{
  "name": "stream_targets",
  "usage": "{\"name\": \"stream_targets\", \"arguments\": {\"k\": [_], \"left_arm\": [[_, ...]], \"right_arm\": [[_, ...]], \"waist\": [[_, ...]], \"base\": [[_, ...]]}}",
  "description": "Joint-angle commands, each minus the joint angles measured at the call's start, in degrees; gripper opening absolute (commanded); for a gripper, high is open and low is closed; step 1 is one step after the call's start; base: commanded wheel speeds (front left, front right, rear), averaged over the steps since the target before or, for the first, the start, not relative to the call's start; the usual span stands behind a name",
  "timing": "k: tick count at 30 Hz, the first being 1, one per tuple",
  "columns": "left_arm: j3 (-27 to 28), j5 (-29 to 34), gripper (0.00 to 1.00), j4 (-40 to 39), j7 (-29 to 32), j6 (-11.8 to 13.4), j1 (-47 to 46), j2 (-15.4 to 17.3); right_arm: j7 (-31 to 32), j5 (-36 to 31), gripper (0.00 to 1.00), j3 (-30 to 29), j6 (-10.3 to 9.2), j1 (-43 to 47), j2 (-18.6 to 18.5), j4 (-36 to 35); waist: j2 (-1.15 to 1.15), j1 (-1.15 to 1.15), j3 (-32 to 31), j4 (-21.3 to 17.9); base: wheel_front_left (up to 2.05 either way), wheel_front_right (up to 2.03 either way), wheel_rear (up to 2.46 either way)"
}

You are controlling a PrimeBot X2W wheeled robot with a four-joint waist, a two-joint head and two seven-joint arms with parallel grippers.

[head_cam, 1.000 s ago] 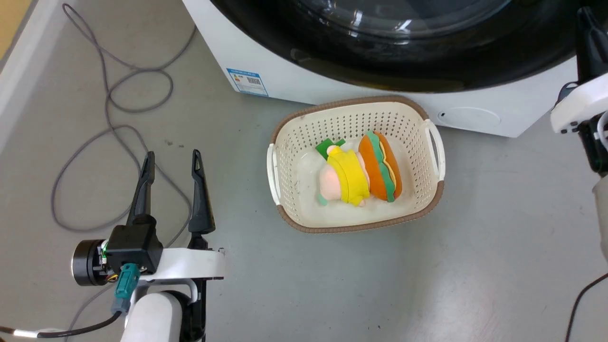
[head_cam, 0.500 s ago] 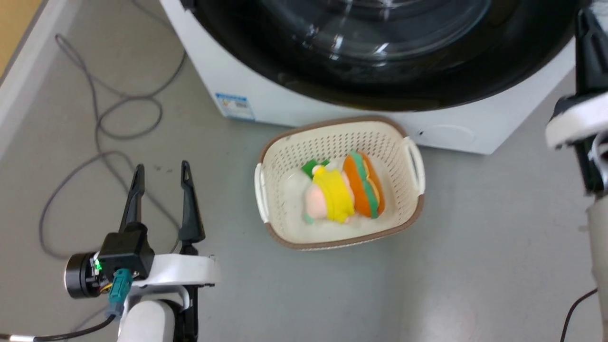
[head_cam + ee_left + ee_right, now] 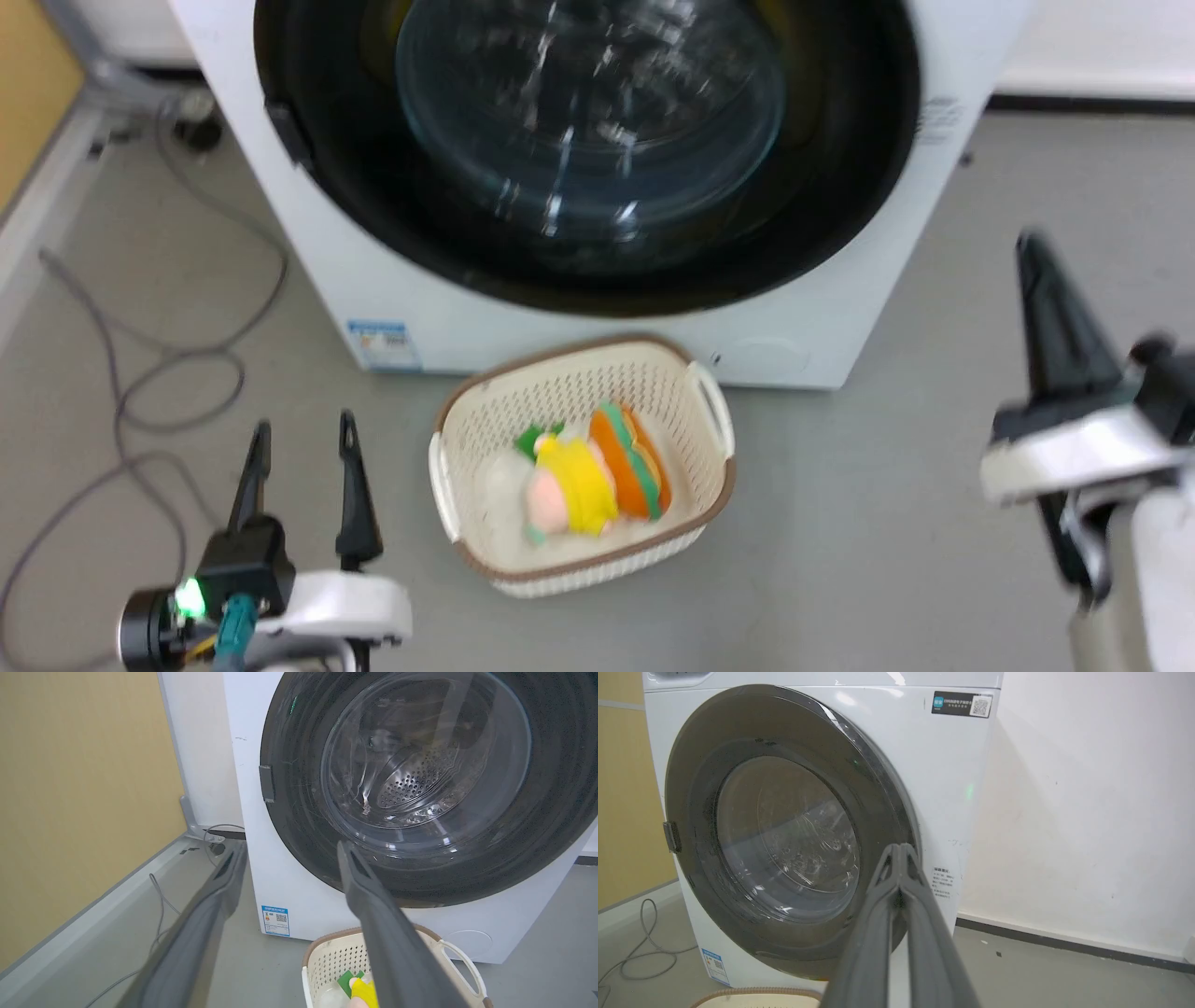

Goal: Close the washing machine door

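Sitting flat against the front of the machine (image 3: 822,317), the door (image 3: 840,187) looks shut: in the right wrist view its black ring lies on the white panel with no gap that I can make out. The glass bowl (image 3: 420,756) bulges at its centre, and the drum (image 3: 411,788) shows through it. The machine stands far and central on the grey floor (image 3: 840,560), with a blue label (image 3: 383,343) low at the left of its front. Just near of it sits a cream basket (image 3: 560,348), holding a yellow toy (image 3: 583,485) and an orange toy (image 3: 635,462) side by side, touching. The left gripper (image 3: 304,425) hangs at the near left, fingers apart and empty, pointing far, left of the basket and clear of it. The right gripper (image 3: 899,851) is at the near right, its fingers pressed together with nothing between them; in the head view it stands right of the machine and apart from it, though that view is blurred. A grey cable (image 3: 119,411) loops on the floor at the left
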Motion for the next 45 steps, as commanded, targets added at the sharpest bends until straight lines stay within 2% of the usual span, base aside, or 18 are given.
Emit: {"name": "stream_targets", "arguments": {"k": [1,8,9,10,11,12,23,24,45], "left_arm": [[0.4,0.4,1.00,0.3,-0.2,-0.1,1.6,0.0],[1.3,0.7,1.00,0.5,-0.2,-0.6,6.2,0.1],[1.3,0.7,1.00,0.4,-0.2,-0.8,6.7,0.2],[1.2,0.7,1.00,0.3,-0.2,-1.0,7.2,0.2],[1.2,0.7,1.00,0.2,-0.2,-1.2,7.7,0.2],[1.1,0.8,1.00,0.1,-0.2,-1.4,8.1,0.2],[0.3,1.3,1.00,0.0,-0.2,-3.0,9.3,0.2],[0.4,0.9,0.00,0.2,0.0,-2.9,8.6,0.1],[0.3,1.2,0.00,-0.4,2.3,-3.7,7.9,0.0]], "right_arm": [[-0.3,0.0,0.00,0.0,-0.05,3.2,0.8,-0.9],[-0.3,2.6,0.00,1.4,-0.05,12.6,3.0,-1.6],[-0.3,3.1,0.08,1.5,-0.05,13.7,3.3,-1.7],[-0.3,3.6,0.35,1.6,-0.05,14.8,3.6,-1.7],[-0.3,4.0,0.95,1.7,-0.05,15.8,3.9,-1.8],[-0.3,4.2,1.00,1.6,-0.05,16.8,4.2,-1.9],[-0.3,5.5,1.00,0.6,-0.05,23.2,5.5,-4.0],[0.0,5.5,0.00,0.7,0.00,22.4,5.2,-3.6],[2.3,4.2,0.00,1.1,-0.01,22.4,5.3,-4.7]], "waist": [[0.00,0.00,-4.2,-2.8],[0.00,0.00,-7.9,-4.7],[0.00,0.00,-8.3,-4.9],[0.00,0.00,-8.5,-5.0],[0.00,0.00,-8.7,-5.1],[0.00,0.00,-8.9,-5.1],[0.00,0.00,-10.0,-4.9],[0.00,0.00,-10.0,-4.9],[0.00,0.00,-9.7,-4.4]], "base": [[0.00,0.00,0.00],[0.00,0.00,0.00],[0.00,0.00,0.00],[0.00,0.00,0.00],[0.00,0.00,0.00],[0.00,0.00,0.00],[0.00,0.00,0.00],[0.00,0.00,0.00],[0.00,0.00,0.00]]}}
